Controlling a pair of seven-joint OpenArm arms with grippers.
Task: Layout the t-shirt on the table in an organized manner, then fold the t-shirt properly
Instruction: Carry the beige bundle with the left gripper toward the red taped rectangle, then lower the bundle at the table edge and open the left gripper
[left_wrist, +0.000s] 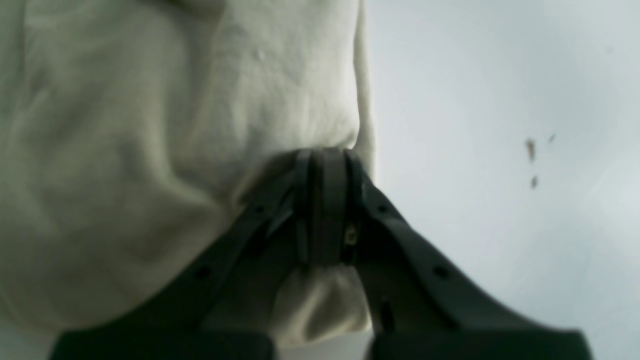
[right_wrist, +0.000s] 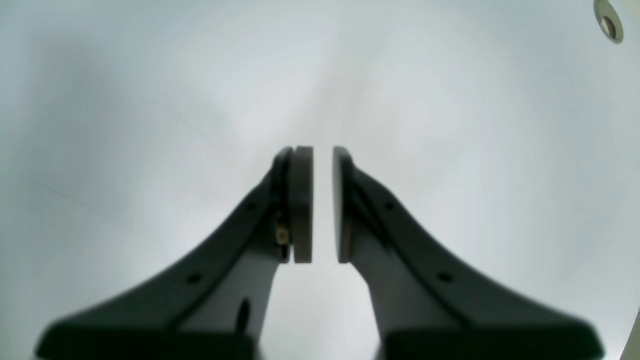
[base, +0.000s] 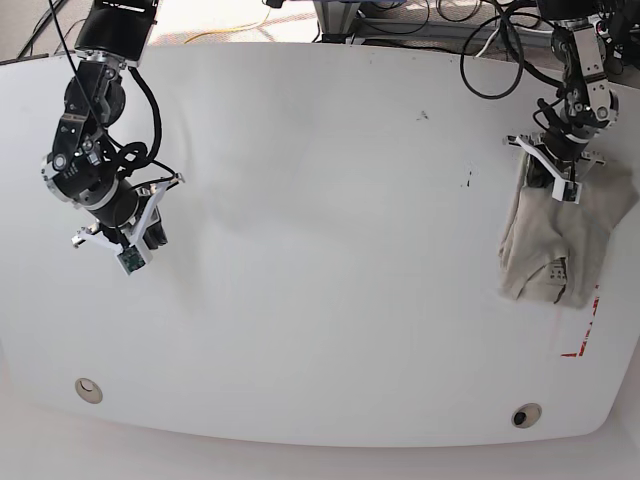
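T-shirt (base: 555, 240) hangs bunched lengthwise from the left gripper (left_wrist: 325, 155).

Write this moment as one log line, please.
left tool: shut on t-shirt | right tool: slightly open, empty | t-shirt: bunched, table edge

Black cables (base: 490, 55) tangled beyond the far edge, bare floor (base: 215, 20) behind

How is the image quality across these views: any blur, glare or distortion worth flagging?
Left wrist: soft focus throughout, the left claw and t-shirt smeared, corners dim. Right wrist: right claw blurred, uneven bright patches on the table. Base: sharp, evenly lit, soft shadows, table edges bowed by the wide lens.
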